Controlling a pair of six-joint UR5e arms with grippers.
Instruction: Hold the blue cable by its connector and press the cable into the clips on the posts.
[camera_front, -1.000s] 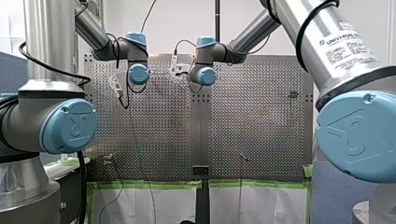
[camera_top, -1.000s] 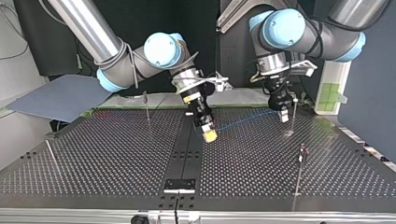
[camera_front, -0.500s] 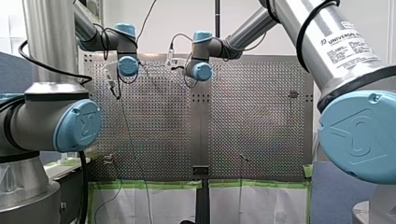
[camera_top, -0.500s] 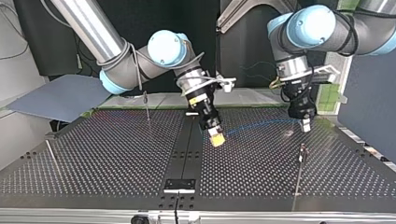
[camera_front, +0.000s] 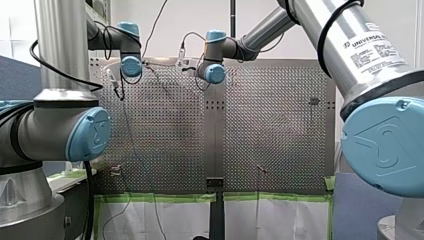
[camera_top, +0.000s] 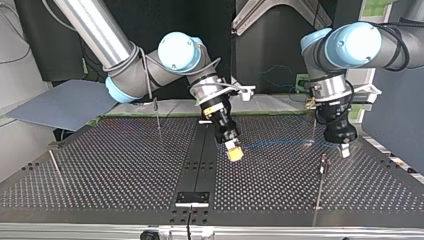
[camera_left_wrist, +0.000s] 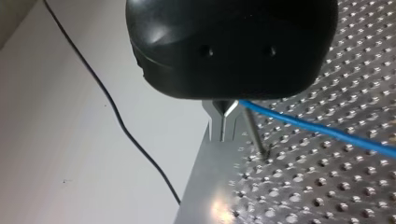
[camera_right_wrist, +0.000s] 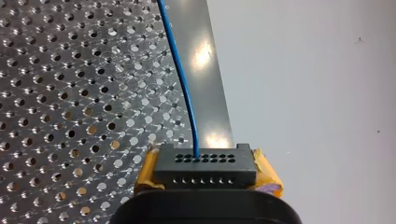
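**Blue cable held between both grippers, close to a post**

My right gripper (camera_right_wrist: 206, 179) pinches the black connector (camera_right_wrist: 205, 163) between its yellow pads (camera_right_wrist: 147, 175), probably so that this end cannot slip. The blue cable (camera_right_wrist: 184, 88) leaves the connector's middle and runs ahead of the fingers, over the perforated table (camera_right_wrist: 70, 93). Its long axis lies from gripper to gripper, with the connector end pointing back into my right gripper. Farther along, my left gripper (camera_left_wrist: 224, 126) has its metal fingers pressed together on the cable, apparently to hold it taut. A thin post (camera_left_wrist: 256, 135) stands just beside those fingers.
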